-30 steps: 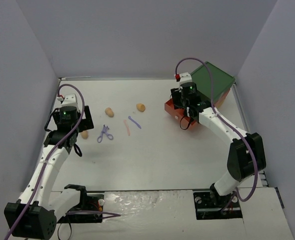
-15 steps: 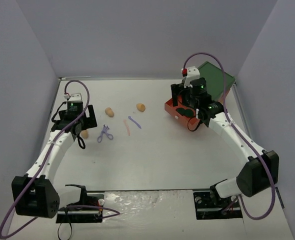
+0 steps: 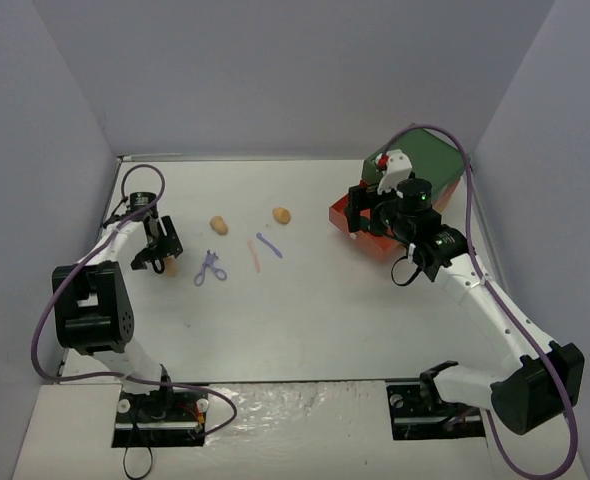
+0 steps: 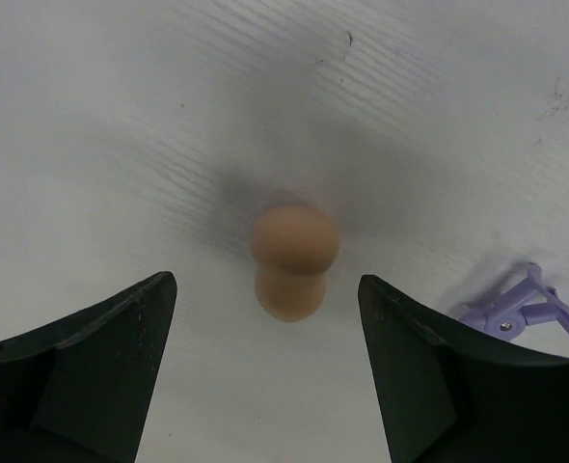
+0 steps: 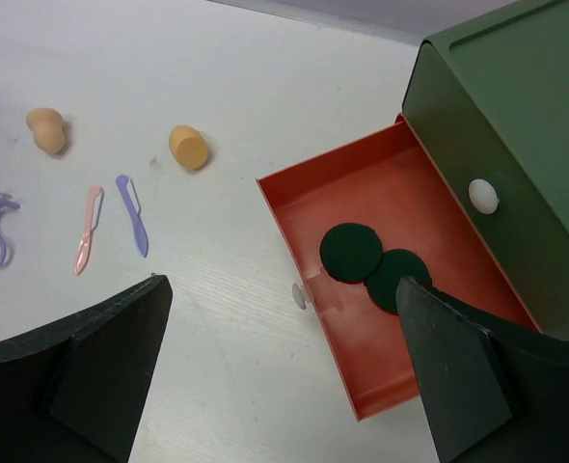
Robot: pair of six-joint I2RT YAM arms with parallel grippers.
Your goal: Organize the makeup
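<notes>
My left gripper (image 3: 158, 258) is open and hangs just above a tan egg-shaped sponge (image 4: 294, 260), which lies on the table between its fingertips (image 4: 130, 338). A lilac scissor-like tool (image 3: 210, 268) lies just to its right. Two more tan sponges (image 3: 218, 224) (image 3: 282, 214), a pink stick (image 3: 255, 255) and a lilac stick (image 3: 269, 245) lie mid-table. My right gripper (image 5: 283, 282) is open and empty above the front edge of the pulled-out red drawer (image 5: 309, 207). Two dark green discs (image 5: 350, 253) (image 5: 397, 280) lie overlapping inside the drawer.
The green drawer chest (image 3: 420, 160) stands at the back right, with a white knob (image 5: 483, 196) on its closed upper drawer. Grey walls close in the table on the left, back and right. The open drawer juts towards mid-table.
</notes>
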